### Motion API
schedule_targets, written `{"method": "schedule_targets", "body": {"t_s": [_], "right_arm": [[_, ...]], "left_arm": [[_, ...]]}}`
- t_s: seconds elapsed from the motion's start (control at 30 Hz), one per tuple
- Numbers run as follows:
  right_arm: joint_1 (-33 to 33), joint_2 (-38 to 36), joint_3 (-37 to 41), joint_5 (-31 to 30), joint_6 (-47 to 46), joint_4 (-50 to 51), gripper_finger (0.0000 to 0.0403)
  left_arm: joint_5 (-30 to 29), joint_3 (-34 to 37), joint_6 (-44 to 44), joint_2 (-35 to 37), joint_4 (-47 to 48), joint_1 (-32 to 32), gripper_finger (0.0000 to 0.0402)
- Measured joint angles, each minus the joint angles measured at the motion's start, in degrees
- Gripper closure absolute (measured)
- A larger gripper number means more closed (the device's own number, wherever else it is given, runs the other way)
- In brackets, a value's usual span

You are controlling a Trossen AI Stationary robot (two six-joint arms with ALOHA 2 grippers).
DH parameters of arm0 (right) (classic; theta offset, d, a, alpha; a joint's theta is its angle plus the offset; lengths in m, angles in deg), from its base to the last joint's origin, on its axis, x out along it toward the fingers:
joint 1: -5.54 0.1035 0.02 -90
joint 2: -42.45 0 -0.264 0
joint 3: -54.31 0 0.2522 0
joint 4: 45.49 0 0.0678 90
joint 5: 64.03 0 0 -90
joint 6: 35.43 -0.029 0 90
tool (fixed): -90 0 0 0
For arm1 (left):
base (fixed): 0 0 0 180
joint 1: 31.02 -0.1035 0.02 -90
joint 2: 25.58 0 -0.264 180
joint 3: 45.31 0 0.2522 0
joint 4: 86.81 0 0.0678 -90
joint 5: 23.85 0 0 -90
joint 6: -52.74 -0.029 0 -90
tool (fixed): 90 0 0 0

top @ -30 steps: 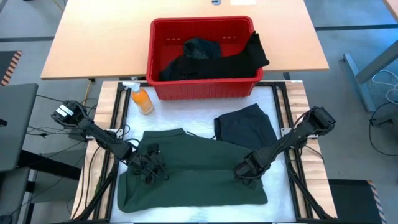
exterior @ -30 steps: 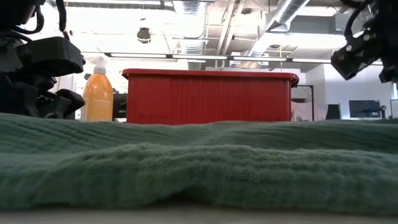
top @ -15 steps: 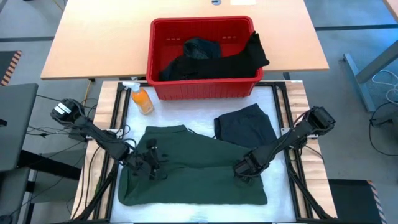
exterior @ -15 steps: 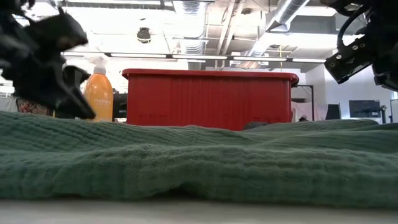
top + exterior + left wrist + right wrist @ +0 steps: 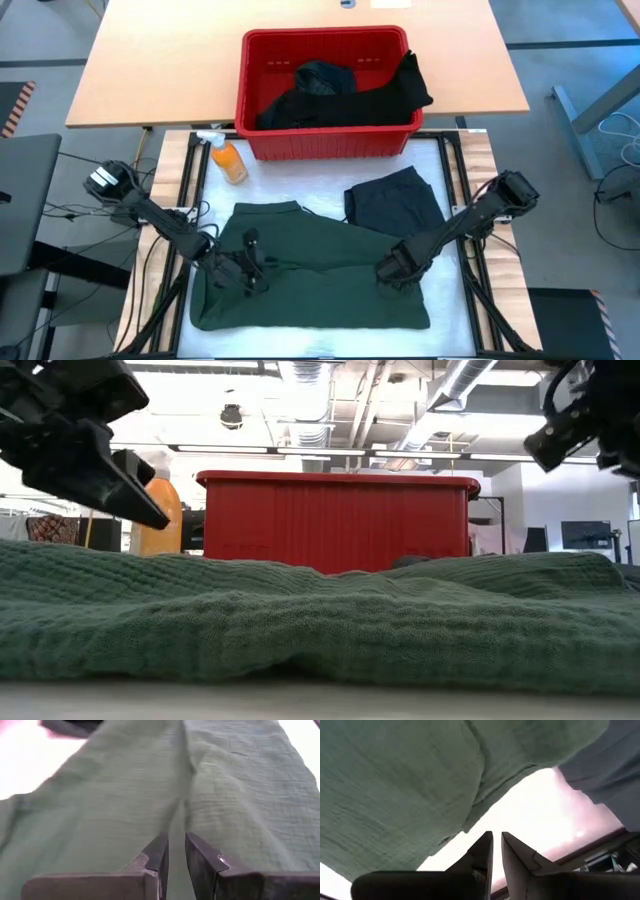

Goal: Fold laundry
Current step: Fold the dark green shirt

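Here, green garment (image 5: pixel 310 275) spread beneath both end effectors, left (image 5: pixel 247 268) and right (image 5: pixel 393 270).

A: What do the arms look like from overhead?
B: Both are dark, slim, jointed segments; the left arm (image 5: pixel 150 213) carries a white-marked block at its outer joint, and black cables trail beside it.
A: And the right arm (image 5: pixel 470 225)?
B: All black, with a bulky rounded joint.
A: The fingers?
B: Dark, flat, wedge-shaped blades (image 5: pixel 202 865) tapering to points, with worn grey edges.
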Motion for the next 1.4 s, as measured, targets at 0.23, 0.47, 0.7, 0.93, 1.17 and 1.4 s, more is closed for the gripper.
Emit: {"method": "schedule_targets", "body": {"t_s": [0.23, 0.47, 0.7, 0.93, 1.17, 1.4], "right_arm": [[5.6, 0.0, -1.2, -0.2, -13.3, -5.0, 0.0337], [12.0, 0.0, -1.1, -10.5, -22.2, -17.8, 0.0334], [16.0, 5.6, -1.1, -14.4, -28.1, -20.9, 0.0334], [19.0, 11.3, -1.3, -5.7, -29.9, -28.5, 0.0334], [20.6, 6.7, -1.2, -2.6, -32.0, -29.9, 0.0334], [19.8, -4.1, -1.3, -15.3, -27.2, -25.1, 0.0334]], "left_arm": [[3.4, 0.0, 0.6, -10.9, -13.4, 0.0, 0.0356], [6.2, 0.0, 2.3, -17.4, -16.8, 0.0, 0.0357], [6.8, 0.0, 3.3, -17.8, -16.9, -0.1, 0.0357], [10.4, -0.1, 6.0, -17.8, -16.7, 1.4, 0.0357], [9.1, 0.0, 4.2, -17.7, -18.6, 2.0, 0.0357], [6.5, 0.0, -3.6, -9.0, -18.2, -0.5, 0.0357]]}}
